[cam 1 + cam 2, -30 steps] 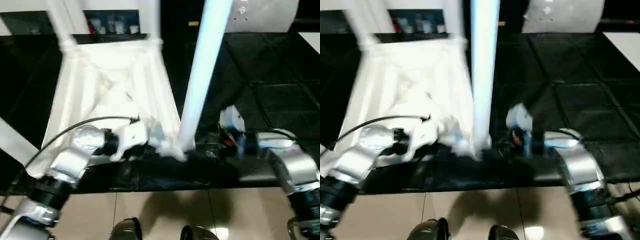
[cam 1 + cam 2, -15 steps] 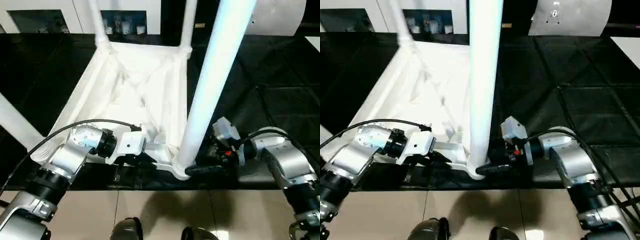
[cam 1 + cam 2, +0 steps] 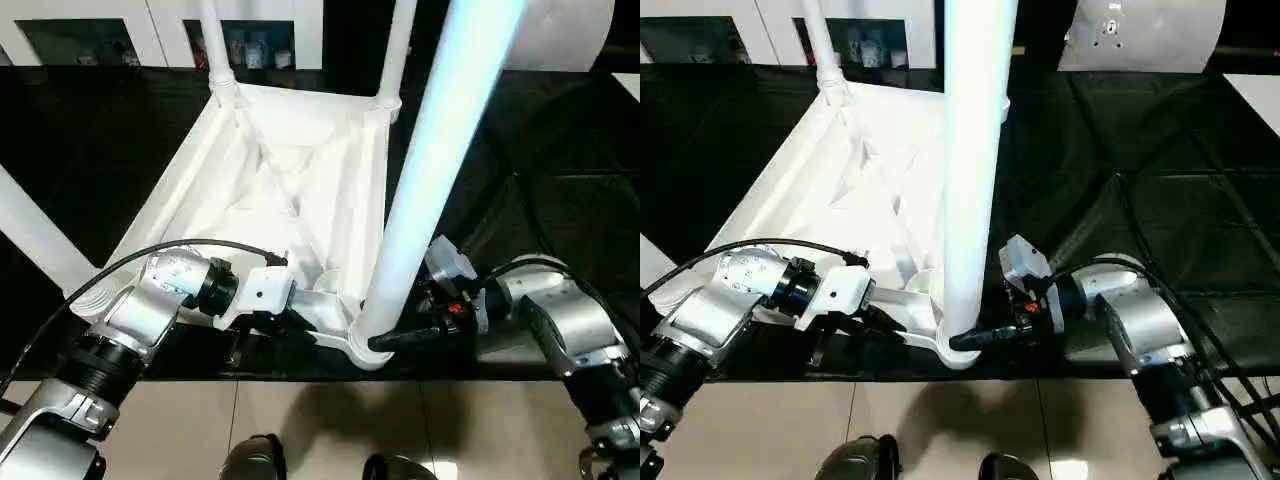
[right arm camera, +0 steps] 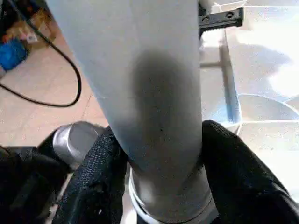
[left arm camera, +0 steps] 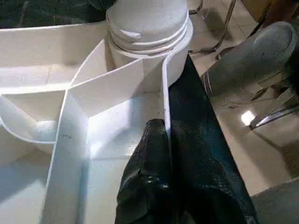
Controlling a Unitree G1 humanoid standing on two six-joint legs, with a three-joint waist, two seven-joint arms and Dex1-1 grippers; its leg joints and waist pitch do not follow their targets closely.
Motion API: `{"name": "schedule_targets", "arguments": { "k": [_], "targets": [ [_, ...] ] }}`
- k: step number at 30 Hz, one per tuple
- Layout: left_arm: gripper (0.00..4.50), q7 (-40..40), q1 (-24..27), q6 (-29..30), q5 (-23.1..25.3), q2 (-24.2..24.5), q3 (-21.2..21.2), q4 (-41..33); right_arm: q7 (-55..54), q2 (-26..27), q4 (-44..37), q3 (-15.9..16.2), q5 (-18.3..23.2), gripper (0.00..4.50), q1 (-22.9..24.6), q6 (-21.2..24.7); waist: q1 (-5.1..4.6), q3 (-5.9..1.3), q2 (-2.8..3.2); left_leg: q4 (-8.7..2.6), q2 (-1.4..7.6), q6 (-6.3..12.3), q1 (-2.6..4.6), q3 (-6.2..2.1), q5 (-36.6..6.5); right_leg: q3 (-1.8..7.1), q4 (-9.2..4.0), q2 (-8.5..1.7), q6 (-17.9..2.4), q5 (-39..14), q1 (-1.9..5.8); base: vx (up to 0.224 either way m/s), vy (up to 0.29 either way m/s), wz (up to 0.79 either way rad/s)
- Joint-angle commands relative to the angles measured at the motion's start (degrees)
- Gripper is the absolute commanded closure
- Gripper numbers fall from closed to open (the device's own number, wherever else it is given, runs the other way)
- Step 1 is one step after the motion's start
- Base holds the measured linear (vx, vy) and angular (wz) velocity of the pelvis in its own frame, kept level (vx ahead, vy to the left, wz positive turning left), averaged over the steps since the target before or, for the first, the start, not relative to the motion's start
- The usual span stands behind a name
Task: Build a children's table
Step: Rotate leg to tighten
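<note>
Your children's table (image 3: 290,180) lies upside down at the near edge of the black work table (image 3: 1160,150), legs pointing up. Your right gripper (image 4: 159,177) clamps the near right leg (image 3: 440,150) just above its socket. Your left gripper (image 5: 161,154) pinches the top's near rim.

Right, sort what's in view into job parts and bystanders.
Job in hand: table top, upside down; near leg gripped by right gripper; far legs; left gripper pinching the rim.

Just there: black work table; grey panel; shoes on floor.
</note>
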Motion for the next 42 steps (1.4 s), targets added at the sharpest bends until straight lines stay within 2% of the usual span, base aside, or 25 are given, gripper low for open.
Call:
{"name": "schedule_targets", "arguments": {
  "k": [1,3,4,5,7,8,9,10,13,15,17,18,22,23,25,26,28,29,30,33,35,36,37,39,42],
  "targets": [
    [4.50,4.0,0.9,3.7,0.4,-1.7,0.2,-1.3,-2.0,1.5,-5.4,-0.3,5.0,2.43,2.0,6.7,-0.50,-4.01,-0.52,-3.77,4.66,5.47,1.93,-2.12,-7.7,3.58,-3.70,-5.85,-14.0,-6.8,2.33,0.000,0.000,0.00],
    [4.50,6.4,1.0,5.9,0.6,-2.5,1.0,-2.1,-4.9,2.6,-7.1,-0.6,5.1,2.45,3.0,8.4,-0.45,-3.78,-0.33,-3.89,4.61,4.97,1.96,-2.12,-8.9,3.63,-4.06,-5.95,-13.8,-9.1,2.15,0.000,0.000,0.00],
    [4.50,8.7,1.1,7.9,1.1,-3.1,1.5,-2.7,-8.1,3.9,-8.1,-0.8,4.6,2.46,3.8,9.2,-0.56,-3.48,-0.38,-4.13,4.64,3.53,1.99,-2.19,-11.0,3.74,-4.54,-6.16,-13.0,-13.4,2.05,0.000,0.000,0.00],
    [4.50,8.7,1.1,7.9,1.1,-3.1,1.5,-2.7,-8.1,3.9,-8.1,-0.8,4.6,2.46,3.8,9.2,-0.57,-3.30,-0.39,-4.25,4.62,3.04,2.05,-2.25,-12.1,3.80,-4.90,-6.25,-12.5,-15.6,1.95,0.000,0.000,0.00],
    [4.50,14.5,0.9,13.6,1.9,-5.3,2.7,-4.3,-17.0,8.1,-8.9,-0.9,1.2,2.46,5.0,8.4,-1.09,-3.12,-0.39,-4.57,4.50,0.82,2.06,-2.55,-14.4,3.87,-5.24,-6.43,-10.9,-21.2,1.81,0.000,0.000,0.00],
    [4.50,15.2,0.9,14.3,1.9,-5.7,2.9,-4.5,-18.2,8.8,-8.8,-1.0,0.7,2.46,5.0,8.4,-1.32,-2.97,-0.47,-4.66,4.39,0.39,2.02,-2.64,-15.2,3.80,-5.43,-6.40,-10.5,-22.6,1.76,0.000,0.000,0.00],
    [4.50,18.1,0.6,17.9,1.8,-7.6,3.5,-5.8,-24.3,12.0,-8.2,-1.4,-1.6,2.46,4.9,8.7,-1.59,-3.02,-0.63,-4.72,4.39,-0.11,1.95,-2.77,-15.4,3.77,-5.34,-6.51,-10.3,-23.2,1.94,0.000,0.000,0.00],
    [4.50,19.7,0.4,19.8,2.0,-8.6,3.7,-6.5,-28.1,14.1,-7.8,-1.8,-2.6,2.46,4.6,9.5,-2.53,-2.80,-0.54,-5.07,4.19,-0.94,1.41,-3.19,-16.3,3.57,-5.41,-6.50,-9.3,-25.2,2.24,0.000,0.000,0.00],
    [4.50,25.5,-0.8,25.0,3.3,-12.5,4.6,-7.5,-37.5,19.8,-6.9,-2.0,-5.3,2.48,3.6,11.1,-3.96,-2.79,-0.53,-5.04,3.97,-1.70,1.98,-3.09,-17.5,3.83,-5.92,-6.41,-8.9,-26.1,1.63,0.000,0.000,0.00],
    [4.50,28.9,-1.8,27.4,3.8,-14.8,5.1,-7.1,-43.7,23.4,-5.6,-2.5,-6.7,2.49,2.7,11.6,-4.19,-2.81,-0.65,-4.89,3.87,-1.27,2.05,-2.99,-17.0,3.94,-6.14,-6.42,-8.7,-25.6,1.66,0.000,0.000,0.00],
    [4.50,34.6,-3.2,30.6,5.1,-18.4,6.1,-6.4,-53.6,29.1,-3.1,-4.1,-8.3,2.49,1.2,12.6,-4.75,-2.83,-0.55,-4.85,3.77,-0.79,1.99,-2.64,-15.2,4.09,-5.95,-6.06,-9.6,-22.7,1.42,0.000,0.000,0.00],
    [4.50,37.4,-3.9,32.0,5.8,-20.1,6.6,-6.1,-58.2,31.9,-1.7,-5.1,-9.3,2.49,0.5,12.8,-4.77,-3.10,-0.54,-4.81,3.65,-0.95,2.04,-2.73,-14.4,3.94,-5.91,-6.07,-9.5,-22.1,1.63,0.000,0.000,0.00],
    [4.50,43.3,-5.7,34.3,7.9,-24.5,7.0,-5.4,-68.2,38.4,1.9,-6.4,-12.8,2.49,-1.2,10.0,-4.65,-3.48,-0.51,-4.66,3.62,0.46,2.04,-2.30,-10.5,4.08,-5.40,-5.75,-10.6,-13.6,1.76,0.000,0.000,0.00],
    [4.50,43.3,-5.7,34.2,8.1,-24.6,6.8,-5.5,-68.7,38.8,1.9,-6.6,-13.1,2.49,-1.1,9.4,-4.42,-3.68,-0.59,-4.50,3.45,1.20,1.99,-2.25,-8.9,4.01,-5.22,-5.75,-10.7,-11.2,2.17,0.051,-0.016,0.03],
    [4.50,43.0,-5.6,33.9,8.3,-24.5,6.3,-5.7,-69.4,39.5,1.7,-7.7,-12.4,1.95,-0.9,8.2,-4.20,-3.91,-0.51,-4.34,3.48,2.83,1.82,-2.19,-5.6,3.99,-4.58,-5.62,-11.4,-4.9,2.49,0.052,-0.015,0.02],
    [4.50,42.7,-5.5,33.9,8.4,-24.2,6.2,-5.9,-69.4,39.8,1.5,-8.5,-11.9,1.81,-0.8,7.7,-4.19,-4.05,-0.43,-4.21,3.45,3.93,1.65,-2.19,-4.0,3.91,-4.15,-5.57,-12.1,-1.3,2.69,0.000,0.000,0.00],
    [4.50,41.9,-4.8,33.6,8.5,-23.1,6.2,-6.4,-67.5,38.5,0.6,-8.9,-11.6,1.67,-0.4,6.4,-4.20,-4.04,-0.30,-4.18,3.51,5.17,1.67,-2.20,-3.8,3.74,-3.99,-5.56,-13.1,0.9,2.85,0.000,0.000,0.00],
    [4.50,40.2,-3.7,32.3,8.2,-21.4,6.3,-7.0,-63.8,35.5,-0.6,-8.6,-11.4,1.67,0.4,5.5,-4.15,-3.97,-0.10,-4.17,3.54,5.24,1.67,-2.21,-4.1,3.74,-4.06,-5.63,-13.2,0.7,2.85,0.000,0.000,0.00],
    [4.50,39.6,-3.3,31.8,8.1,-20.7,6.4,-7.2,-62.4,34.4,-1.1,-8.6,-11.3,1.39,0.7,5.2,-4.04,-3.96,-0.24,-4.16,3.60,5.29,1.65,-2.24,-5.2,3.72,-4.17,-5.66,-12.9,-0.1,3.08,0.000,0.000,0.00],
    [4.50,37.7,-2.5,29.3,8.0,-19.1,6.1,-7.4,-59.4,32.1,-1.8,-8.4,-11.2,1.27,1.3,3.9,-4.17,-3.78,-0.27,-4.29,3.75,5.00,1.68,-2.29,-6.5,3.70,-4.36,-5.64,-12.9,-2.3,2.98,0.000,0.000,0.00],
    [4.50,34.2,-1.1,26.3,7.5,-16.2,6.0,-7.7,-53.8,27.6,-3.2,-8.9,-9.9,0.98,2.1,2.9,-3.94,-3.92,-0.32,-4.23,3.64,4.62,1.72,-2.44,-6.4,3.61,-4.40,-5.60,-12.5,-3.0,3.31,0.000,0.000,0.00],
    [4.50,32.9,-0.6,25.1,7.3,-15.2,6.0,-7.7,-51.5,25.9,-3.7,-9.2,-9.3,0.91,2.4,2.6,-4.24,-3.84,-0.40,-4.18,3.63,5.12,1.62,-2.15,-6.4,3.80,-4.32,-5.53,-12.7,-2.6,3.17,0.000,0.000,0.00],
    [4.50,30.1,0.4,23.3,6.8,-12.9,5.9,-7.9,-47.2,22.3,-4.0,-10.0,-8.6,0.86,2.5,1.7,-3.99,-3.88,-0.37,-4.07,3.70,5.61,1.46,-2.26,-6.2,3.75,-4.17,-5.65,-12.7,-1.6,3.36,0.000,0.000,0.00],
    [4.50,27.2,1.0,21.5,6.2,-11.0,5.5,-7.9,-43.0,19.4,-4.0,-10.6,-7.5,0.65,2.3,1.3,-3.96,-3.85,-0.35,-4.07,3.78,6.04,1.65,-2.19,-6.3,3.70,-4.24,-5.56,-13.2,-1.8,3.14,0.000,0.000,0.00],
    [4.50,21.8,1.8,16.5,6.0,-7.2,4.0,-7.0,-34.7,14.2,-3.8,-10.4,-6.0,0.44,1.7,-0.2,-3.55,-3.72,-0.28,-4.08,3.94,5.68,1.86,-2.19,-8.0,3.71,-4.55,-5.69,-13.1,-5.4,2.94,0.000,0.000,0.00]
  ]
}}
